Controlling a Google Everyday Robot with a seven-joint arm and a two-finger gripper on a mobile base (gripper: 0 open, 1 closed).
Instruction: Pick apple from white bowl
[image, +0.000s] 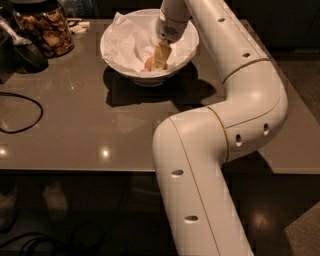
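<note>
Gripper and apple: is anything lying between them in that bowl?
No. The camera view shows the gripper down inside the white bowl, close beside the apple, with nothing between them; only crumpled paper lies underneath.

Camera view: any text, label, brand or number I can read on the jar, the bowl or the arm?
None: no readable word, number or sign anywhere.
The glass jar shows no label on its visible side.
The white bowl and the arm are plain.
The gripper is down inside the bowl, next to the apple.
</note>
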